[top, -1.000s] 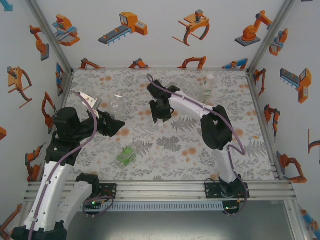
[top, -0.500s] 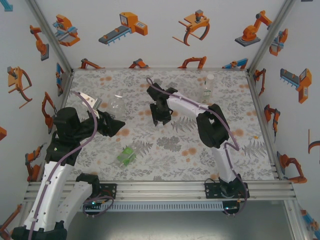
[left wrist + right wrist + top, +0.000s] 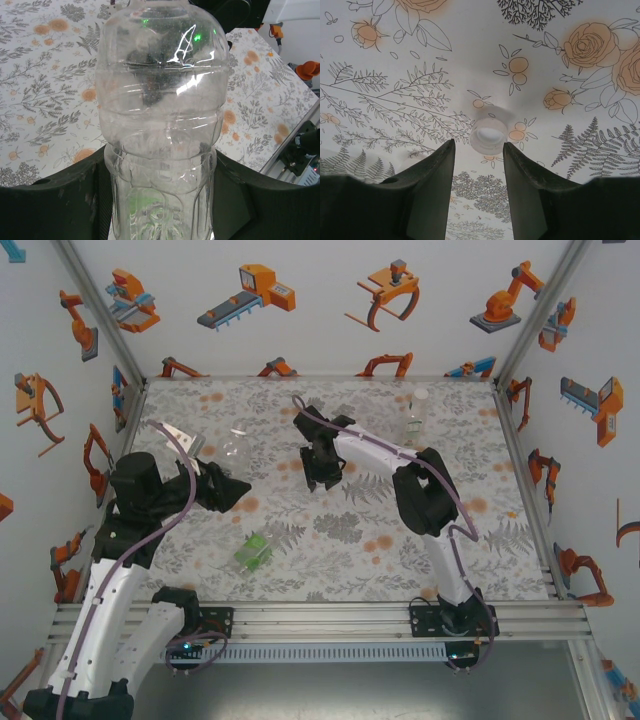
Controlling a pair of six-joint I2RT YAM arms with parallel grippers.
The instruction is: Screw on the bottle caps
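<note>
My left gripper (image 3: 160, 152) is shut on a clear bottle (image 3: 160, 100), whose neck points up. From above, that clear bottle (image 3: 237, 448) sits at the tip of the left gripper (image 3: 228, 480), left of centre. In the right wrist view a small white bottle cap (image 3: 489, 134) lies on the floral table just beyond the fingertips of my open right gripper (image 3: 478, 144). Seen from above, the right gripper (image 3: 322, 472) points down at mid-table. A green bottle (image 3: 253, 550) lies on its side in front. Another clear bottle (image 3: 416, 416) stands upright at the back right.
The floral table cover (image 3: 400, 560) reaches the white side walls and the metal rail (image 3: 320, 618) at the near edge. Open room lies at the front right of the table.
The right gripper has shifted slightly down, with its elbow swinging left. The left arm still holds the clear bottle in almost the same place.
</note>
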